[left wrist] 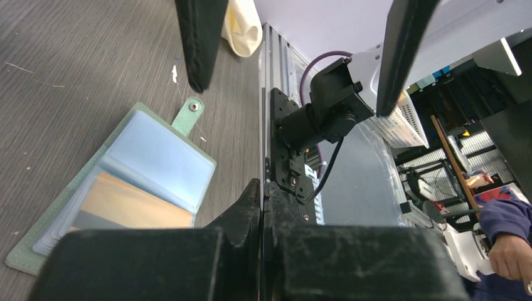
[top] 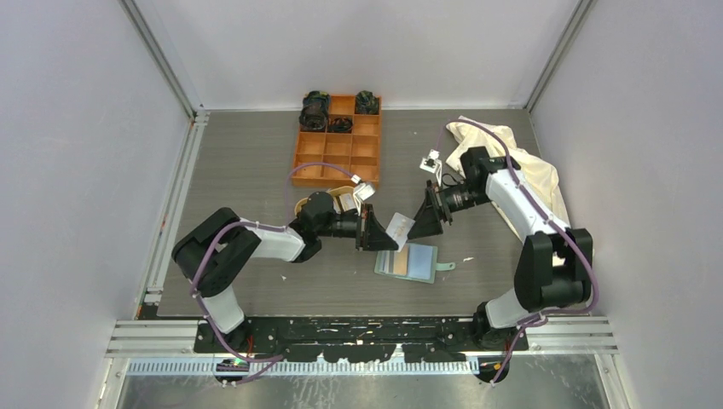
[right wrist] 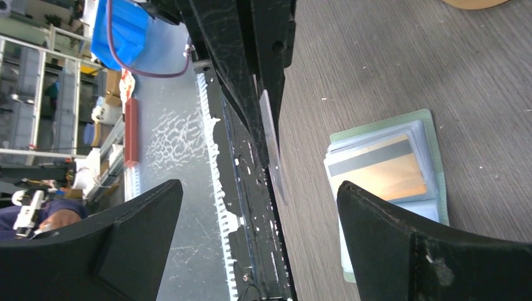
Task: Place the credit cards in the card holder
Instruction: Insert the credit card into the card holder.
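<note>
The card holder, a sage-green wallet, lies open on the table with a tan card and a pale blue card in its pockets. Its strap tab points right. My left gripper is shut on a white credit card and holds it above the wallet's back edge. The card shows edge-on in the right wrist view. My right gripper is open and empty. It faces the card, with one finger to each side of the card's free end. The left gripper shows only a thin seam between its fingers.
An orange compartment box with dark items stands at the back. An oval tan tray sits behind my left wrist. A cream cloth lies at the back right under my right arm. The table's near edge rail is close.
</note>
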Controlling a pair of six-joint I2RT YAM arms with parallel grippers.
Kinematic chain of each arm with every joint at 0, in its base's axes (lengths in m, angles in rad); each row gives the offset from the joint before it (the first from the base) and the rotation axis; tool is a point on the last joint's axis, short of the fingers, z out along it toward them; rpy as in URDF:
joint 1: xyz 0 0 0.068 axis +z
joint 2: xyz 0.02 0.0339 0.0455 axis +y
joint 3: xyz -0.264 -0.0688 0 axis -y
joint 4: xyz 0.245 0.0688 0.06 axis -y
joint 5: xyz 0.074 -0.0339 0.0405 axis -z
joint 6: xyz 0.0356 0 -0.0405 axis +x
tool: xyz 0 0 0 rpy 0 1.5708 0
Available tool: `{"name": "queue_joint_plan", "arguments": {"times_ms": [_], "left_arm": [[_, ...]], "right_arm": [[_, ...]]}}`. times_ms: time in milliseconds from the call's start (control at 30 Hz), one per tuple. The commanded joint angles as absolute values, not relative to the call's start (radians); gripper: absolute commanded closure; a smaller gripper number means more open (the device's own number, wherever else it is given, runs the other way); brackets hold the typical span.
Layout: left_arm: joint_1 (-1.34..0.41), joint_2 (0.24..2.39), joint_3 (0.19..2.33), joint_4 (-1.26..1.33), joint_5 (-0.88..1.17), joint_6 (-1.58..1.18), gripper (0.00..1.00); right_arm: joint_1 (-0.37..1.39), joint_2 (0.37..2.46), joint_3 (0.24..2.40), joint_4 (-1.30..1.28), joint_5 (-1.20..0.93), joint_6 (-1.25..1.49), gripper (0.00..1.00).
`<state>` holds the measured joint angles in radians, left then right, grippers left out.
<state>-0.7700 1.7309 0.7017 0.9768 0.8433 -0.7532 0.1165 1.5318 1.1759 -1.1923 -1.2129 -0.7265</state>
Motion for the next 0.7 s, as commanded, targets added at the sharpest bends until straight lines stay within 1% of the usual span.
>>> {"name": "queue_joint_plan", "arguments": {"times_ms": [0,33,67,100,167,233,267,333,433,500,533,600,633,667], "left_arm": [[-0.764,1.758,0.731,1.137,0.867,-0.815,1.0],[-0.764,1.762,0.732,1.145,0.867,-0.82,1.0],[-0.764,1.766,0.732,1.15,0.867,-0.824,1.0],[-0.764,1.768,0.73,1.157,0.867,-0.828,1.0],[-0.764,1.769,0.731,1.16,0.867,-0.83,1.0],[-0.763,1.767,0.728,1.157,0.863,-0.829,1.0],[-0.764,1.765,0.727,1.156,0.86,-0.828,1.0],[-0.761,1.761,0.723,1.154,0.851,-0.83,1.0],[-0.757,1.759,0.72,1.157,0.84,-0.831,1.0],[-0.753,1.758,0.717,1.168,0.84,-0.837,1.0],[-0.752,1.758,0.716,1.17,0.838,-0.839,1.0],[-0.752,1.759,0.715,1.175,0.837,-0.842,1.0],[-0.751,1.757,0.711,1.179,0.829,-0.844,0.99],[-0.75,1.753,0.703,1.182,0.814,-0.846,0.94]], "right_arm": [[0.154,1.404,1.091,-0.847,-1.211,-0.443,0.06],[0.157,1.398,1.089,-0.828,-1.221,-0.425,0.11],[0.157,1.399,1.096,-0.831,-1.233,-0.421,0.21],[0.157,1.41,1.103,-0.84,-1.239,-0.423,0.37],[0.157,1.425,1.117,-0.866,-1.248,-0.439,0.61],[0.156,1.431,1.125,-0.889,-1.261,-0.455,0.77],[0.158,1.432,1.127,-0.893,-1.266,-0.458,0.83],[0.157,1.431,1.128,-0.896,-1.268,-0.459,0.85],[0.157,1.43,1.133,-0.91,-1.278,-0.467,0.82],[0.156,1.43,1.14,-0.93,-1.284,-0.484,0.83],[0.156,1.43,1.143,-0.938,-1.289,-0.493,0.86],[0.156,1.428,1.153,-0.968,-1.299,-0.525,0.97],[0.155,1.424,1.159,-0.987,-1.302,-0.544,0.99],[0.152,1.42,1.162,-0.994,-1.301,-0.549,0.99]]}}
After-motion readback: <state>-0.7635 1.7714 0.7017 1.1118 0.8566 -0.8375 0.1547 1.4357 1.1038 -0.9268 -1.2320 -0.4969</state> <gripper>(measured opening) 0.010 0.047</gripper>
